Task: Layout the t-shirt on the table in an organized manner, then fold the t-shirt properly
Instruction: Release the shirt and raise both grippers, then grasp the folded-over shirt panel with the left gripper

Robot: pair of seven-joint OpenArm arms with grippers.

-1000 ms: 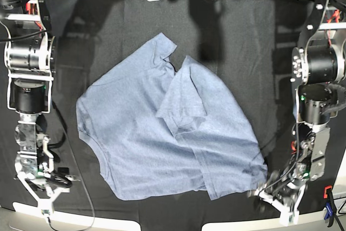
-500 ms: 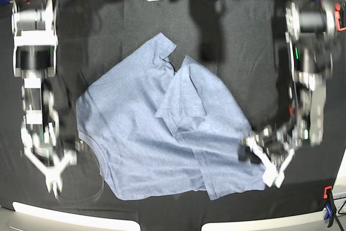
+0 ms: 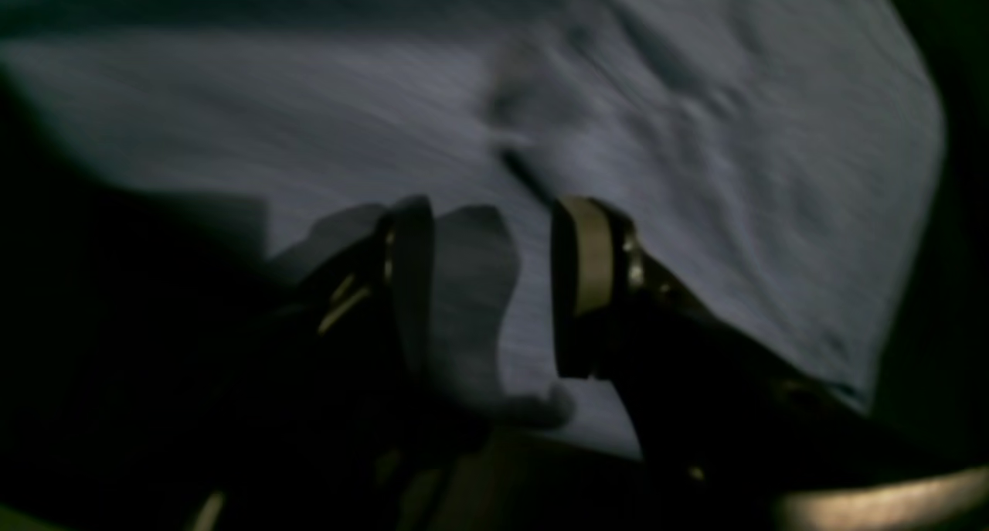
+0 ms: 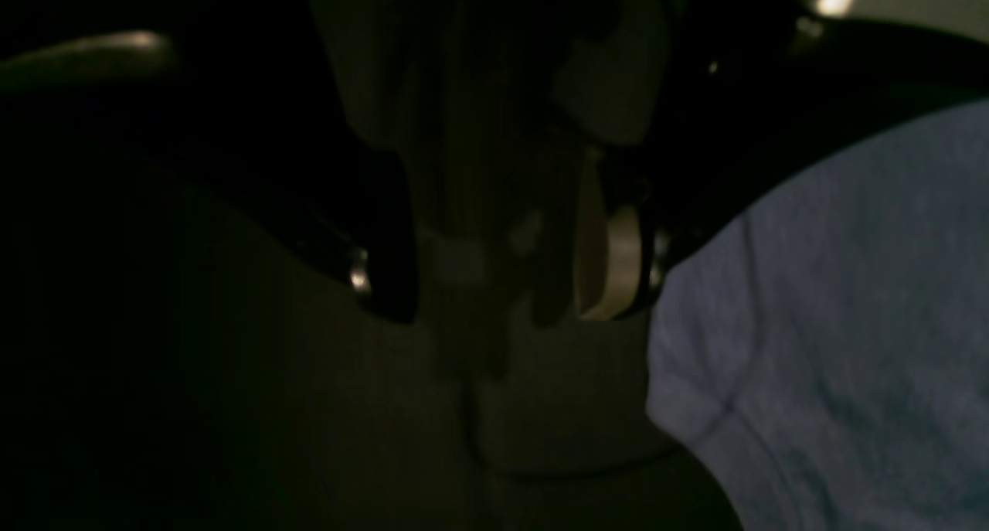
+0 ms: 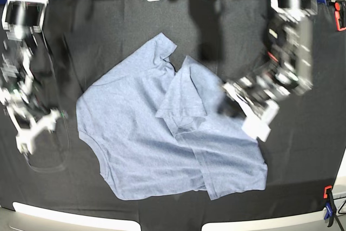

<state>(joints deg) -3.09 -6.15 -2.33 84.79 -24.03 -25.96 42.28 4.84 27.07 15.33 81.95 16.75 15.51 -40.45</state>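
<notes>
T-shirt (image 5: 162, 133) first: it lies in a rumpled heap in the middle of the table (image 5: 303, 150), one flap doubled over its centre and the edges skewed, so as far as I can judge neither the laying out nor the folding has begun; all of it is left to do.

Over at the left of the base view, the right gripper (image 5: 33, 131) hangs above bare black cloth, near the shirt's edge but apart from it. Its wrist camera shows the jaws spread with nothing between them and the blue fabric (image 4: 842, 345) just beside one finger.

Across on the right of that view, the left gripper (image 5: 251, 109) reaches in over the shirt's right-hand side, its arm bent down from the far corner, the picture blurred. Its wrist view shows the fingers (image 3: 587, 260) parted over the cloth (image 3: 695, 152), holding nothing; whether the tips touch it I cannot tell.
</notes>
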